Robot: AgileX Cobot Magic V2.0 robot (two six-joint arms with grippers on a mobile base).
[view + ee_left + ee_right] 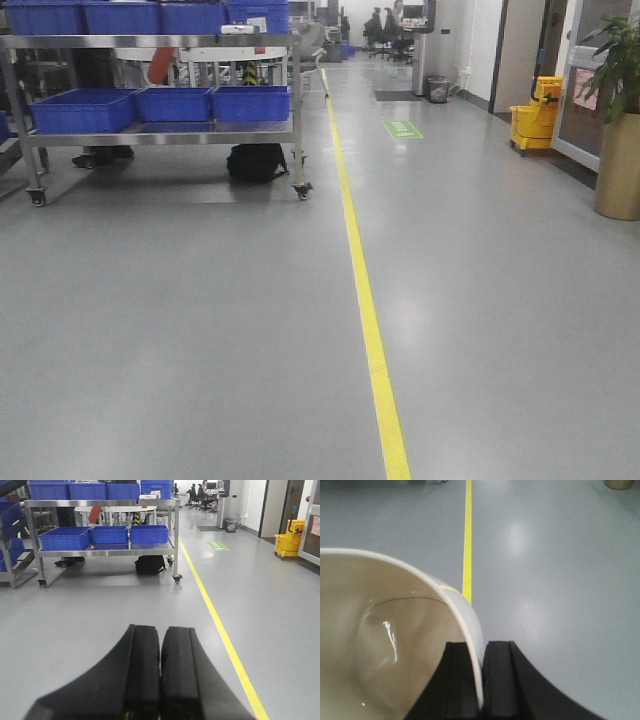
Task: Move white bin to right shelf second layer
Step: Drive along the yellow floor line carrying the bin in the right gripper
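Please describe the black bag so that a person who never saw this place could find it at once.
Find the wheeled steel cart left of the yellow floor line. Its lower shelf carries blue crates, and the black bag sits on the floor under that shelf, near the cart's right front wheel. Unlike the blue crates above, it is black, soft-looking and on the floor.

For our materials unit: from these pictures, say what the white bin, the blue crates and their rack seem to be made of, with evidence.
The white bin: likely plastic, glossy; bright highlights on a smooth, thin cream wall. The blue crates: probably moulded plastic, duller finish; even, saturated colour. The rack: looks like stainless steel; silvery sheen on rails and legs.
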